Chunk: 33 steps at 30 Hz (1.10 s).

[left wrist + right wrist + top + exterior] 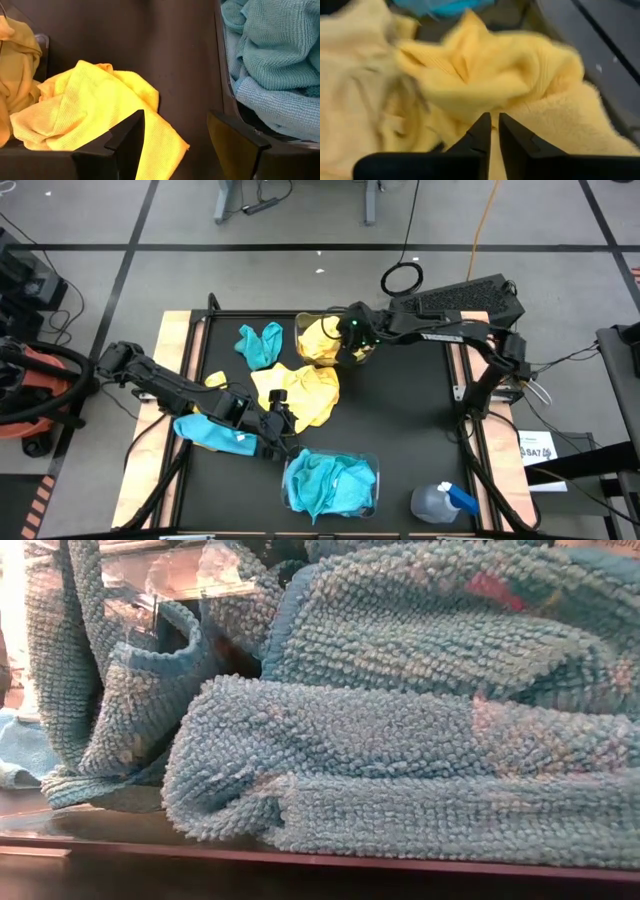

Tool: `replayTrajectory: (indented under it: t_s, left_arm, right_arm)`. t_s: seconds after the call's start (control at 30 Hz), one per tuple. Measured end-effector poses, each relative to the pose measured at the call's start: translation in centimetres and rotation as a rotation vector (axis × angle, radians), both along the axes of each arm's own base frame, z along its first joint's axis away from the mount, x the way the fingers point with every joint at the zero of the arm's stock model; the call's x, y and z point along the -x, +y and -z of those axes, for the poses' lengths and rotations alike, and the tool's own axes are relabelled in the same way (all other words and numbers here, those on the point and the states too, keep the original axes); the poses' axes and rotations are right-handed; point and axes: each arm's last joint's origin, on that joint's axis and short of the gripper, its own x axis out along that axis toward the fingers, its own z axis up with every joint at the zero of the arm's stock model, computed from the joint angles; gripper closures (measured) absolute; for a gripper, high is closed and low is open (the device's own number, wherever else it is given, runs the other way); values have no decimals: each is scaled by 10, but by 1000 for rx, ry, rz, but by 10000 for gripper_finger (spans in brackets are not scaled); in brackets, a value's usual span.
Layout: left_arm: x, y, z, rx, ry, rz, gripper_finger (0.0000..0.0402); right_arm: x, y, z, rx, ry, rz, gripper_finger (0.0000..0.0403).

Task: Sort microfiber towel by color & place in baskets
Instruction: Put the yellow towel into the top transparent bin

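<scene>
1. Right gripper (pixel 345 338): at about 12 o'clock on the table, over the far basket (pixel 308 320); the right wrist view shows its fingers nearly together, pinching a fold of a yellow towel (pixel 485 75) above the yellow cloths heaped there.
2. Left gripper (pixel 285 420): just below table centre, fingers spread and holding nothing, between the loose yellow towels (pixel 298 390) at centre and the near basket (pixel 372 465) at 6 o'clock.
3. Near basket: filled with turquoise towels (pixel 330 483), seen through its clear wall in the low view.
4. Unsorted cloths: one turquoise towel (pixel 260 343) at 11 o'clock; another (pixel 212 432) at 8 o'clock beside the left arm.
5. Spray bottle (pixel 440 502): at 5 o'clock, apart from the cloths.
6. Handling, as judged: the towels appear light, limp and non-slippery; they drape and trail, so a raised fold or bunched crest is the best hold, not a flat edge.
</scene>
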Motion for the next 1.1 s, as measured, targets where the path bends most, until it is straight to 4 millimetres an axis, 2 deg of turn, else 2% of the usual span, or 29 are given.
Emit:
replayTrajectory:
  t_s: [0.3,0.57,0.83,1.1]
  left_arm:
    - [1,3,1,-64,5,-25,179]
    - [1,4,1,-76,8,-35,179]
    - [-4,22,11,-106,73,-100,179]
    - [-18,46,43,-133,223,-171,179]
  right_arm:
    - [20,34,-56,57,-130,-75,302]
    - [43,83,-90,67,-170,-212,239]
    - [61,134,-99,7,-111,-356,226]
    - [69,179,-93,-48,-35,-474,229]
